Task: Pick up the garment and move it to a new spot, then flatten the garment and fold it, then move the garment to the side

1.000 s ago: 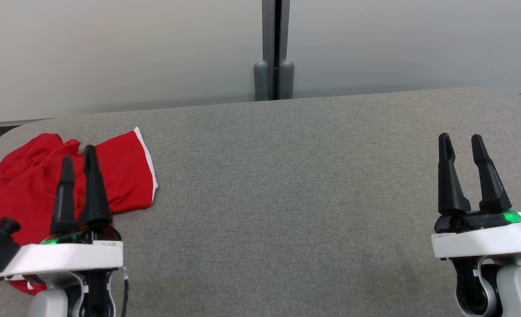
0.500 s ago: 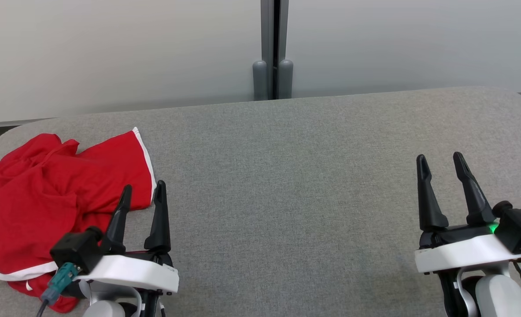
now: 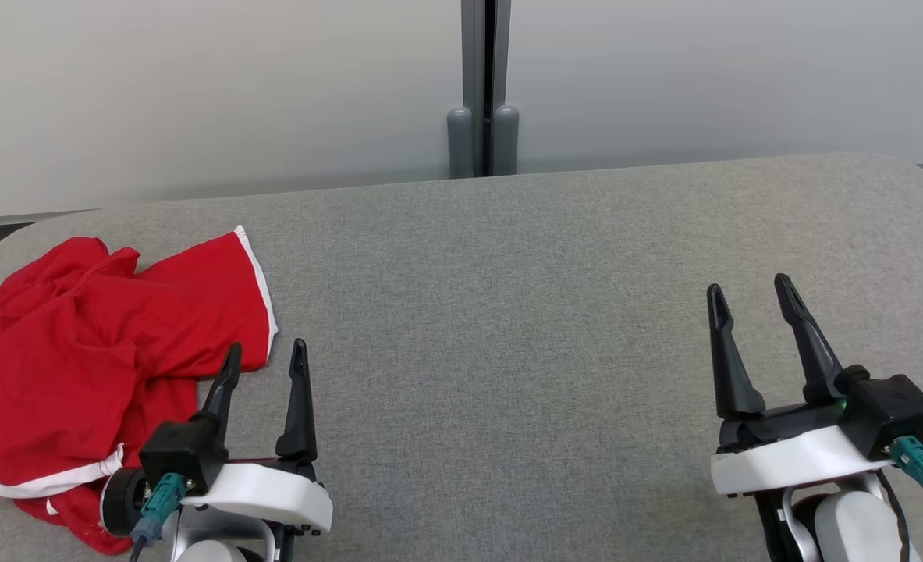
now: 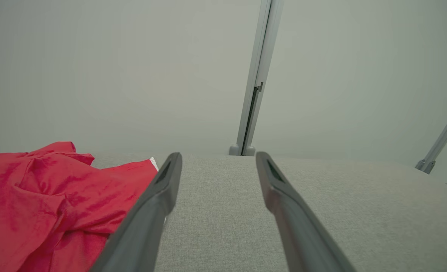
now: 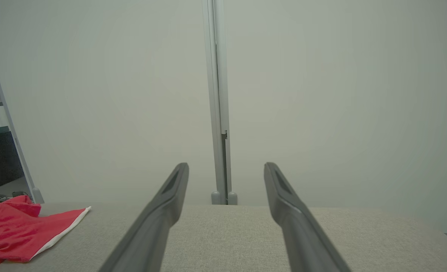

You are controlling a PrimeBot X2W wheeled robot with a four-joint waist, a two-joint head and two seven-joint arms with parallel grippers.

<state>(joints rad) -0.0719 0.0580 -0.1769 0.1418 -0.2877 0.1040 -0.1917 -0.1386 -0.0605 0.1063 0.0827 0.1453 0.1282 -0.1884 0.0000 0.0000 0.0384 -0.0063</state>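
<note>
- Left gripper (image 3: pixel 266 347): jaws stood spread, empty, near the garment's (image 3: pixel 79 351) edge
- Right gripper (image 3: pixel 748 285): jaws stood spread, empty, well apart from it
- The garment lay crumpled at the grey table's (image 3: pixel 508 312) left end
- Progress, as judged: nothing folded yet; pick-up, flattening and folding all remained

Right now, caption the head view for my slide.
Left gripper and right gripper, both open, over the grey table; rumpled red garment at its left end.
</note>
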